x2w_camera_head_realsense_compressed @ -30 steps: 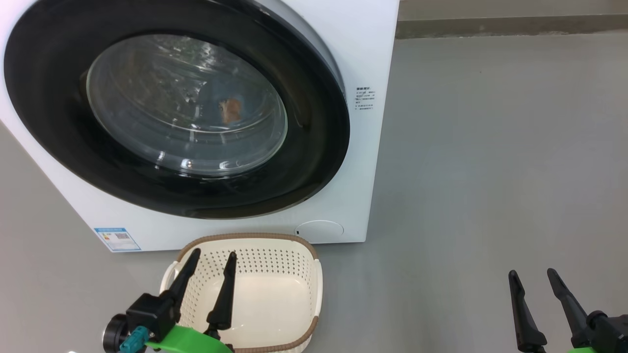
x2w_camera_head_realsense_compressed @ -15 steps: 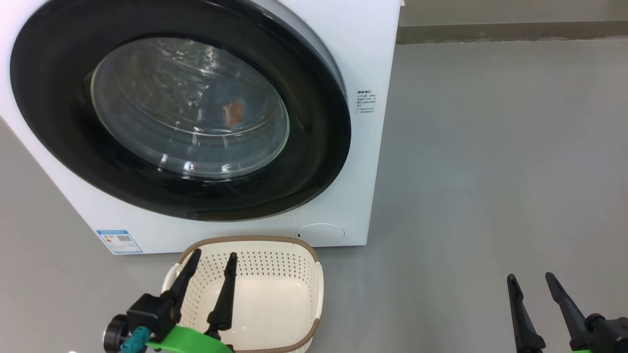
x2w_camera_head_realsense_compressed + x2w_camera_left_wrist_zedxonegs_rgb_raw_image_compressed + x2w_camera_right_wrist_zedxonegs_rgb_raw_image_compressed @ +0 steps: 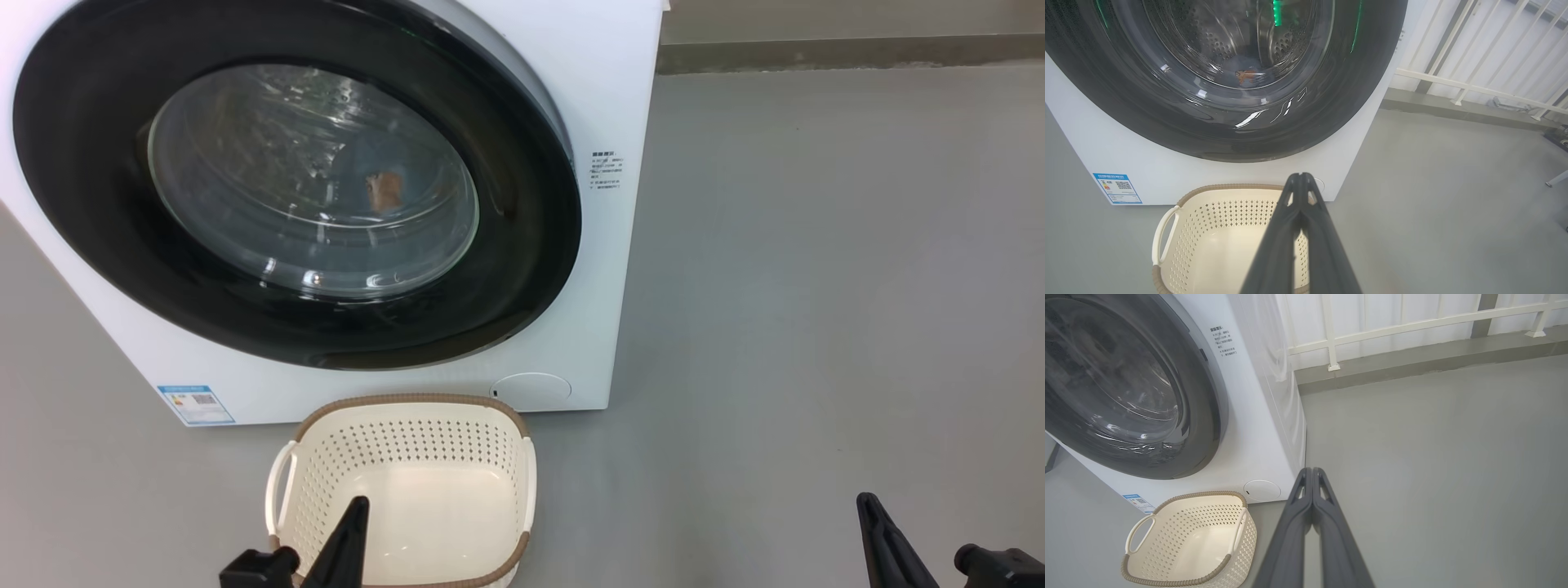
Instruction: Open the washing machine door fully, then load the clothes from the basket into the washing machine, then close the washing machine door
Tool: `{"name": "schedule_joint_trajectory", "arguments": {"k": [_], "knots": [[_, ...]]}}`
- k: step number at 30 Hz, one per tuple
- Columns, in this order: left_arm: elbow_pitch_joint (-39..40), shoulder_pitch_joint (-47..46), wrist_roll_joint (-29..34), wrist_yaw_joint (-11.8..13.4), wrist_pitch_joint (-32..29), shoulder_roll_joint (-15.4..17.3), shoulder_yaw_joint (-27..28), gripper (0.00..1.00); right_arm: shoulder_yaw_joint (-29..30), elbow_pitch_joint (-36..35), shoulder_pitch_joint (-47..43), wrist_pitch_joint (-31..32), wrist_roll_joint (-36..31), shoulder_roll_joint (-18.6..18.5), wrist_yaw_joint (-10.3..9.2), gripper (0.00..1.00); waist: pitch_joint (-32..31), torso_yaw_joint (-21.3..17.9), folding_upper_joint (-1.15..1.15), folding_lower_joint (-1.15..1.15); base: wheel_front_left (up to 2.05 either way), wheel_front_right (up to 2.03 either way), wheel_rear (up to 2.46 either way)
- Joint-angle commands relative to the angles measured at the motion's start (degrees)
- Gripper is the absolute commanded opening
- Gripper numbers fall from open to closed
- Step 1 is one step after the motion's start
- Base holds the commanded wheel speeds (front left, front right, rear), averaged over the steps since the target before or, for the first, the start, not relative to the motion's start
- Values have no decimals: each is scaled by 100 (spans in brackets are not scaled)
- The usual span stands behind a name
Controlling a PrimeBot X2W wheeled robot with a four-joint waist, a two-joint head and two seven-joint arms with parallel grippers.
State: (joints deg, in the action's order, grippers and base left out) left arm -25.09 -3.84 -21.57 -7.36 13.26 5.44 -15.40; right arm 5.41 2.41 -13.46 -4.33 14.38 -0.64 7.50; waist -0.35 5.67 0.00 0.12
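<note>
The washing machine [image 3: 608, 90] stands white and boxy on the floor. Its door [image 3: 522, 245], black rim and clear glass, lies flat against the front. Behind the glass lie the clothes [image 3: 382, 189], bluish fabric with an orange-brown patch, also seen in the left wrist view [image 3: 1245, 74]. The basket [image 3: 408, 401] sits in front of the machine with nothing inside. My left gripper [image 3: 357, 505] is shut and holds nothing, low over the basket's near side [image 3: 1300, 179]. My right gripper [image 3: 864, 501] is shut and holds nothing, over bare floor to the right [image 3: 1311, 471].
Grey floor [image 3: 816, 286] stretches to the right of the machine. A low kerb [image 3: 849, 51] with a white railing [image 3: 1412, 330] runs along the back. A blue label [image 3: 196, 404] marks the machine's lower left corner.
Both grippers have gone from open to shut and have dropped lower in the head view. The machine, its door and the basket stay where they were.
</note>
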Motion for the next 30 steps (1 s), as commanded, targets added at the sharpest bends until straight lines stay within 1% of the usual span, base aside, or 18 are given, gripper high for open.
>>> {"name": "schedule_joint_trajectory", "arguments": {"k": [1,2,3,6,30], "knots": [[171,-162,-169,-2,-34,13,94,0,-23,-112,101,17,208,-78,0,0,-4,-9,0,0,0,0,0],[184,-163,-289,-2,-65,11,127,0,-32,-87,134,26,346,-88,0,0,3,-19,0,-8,0,0,0],[190,-165,-349,-2,-80,9,143,0,-36,-74,152,31,415,-93,0,0,7,-23,0,-10,0,0,0],[197,-167,-409,-2,-95,8,159,0,-40,-61,170,36,483,-98,0,0,10,-28,0,-11,0,0,0],[395,-185,-1897,-5,-488,-30,581,0,-104,207,565,189,2173,-196,0,0,21,-147,0,-12,0,0,0]]}}
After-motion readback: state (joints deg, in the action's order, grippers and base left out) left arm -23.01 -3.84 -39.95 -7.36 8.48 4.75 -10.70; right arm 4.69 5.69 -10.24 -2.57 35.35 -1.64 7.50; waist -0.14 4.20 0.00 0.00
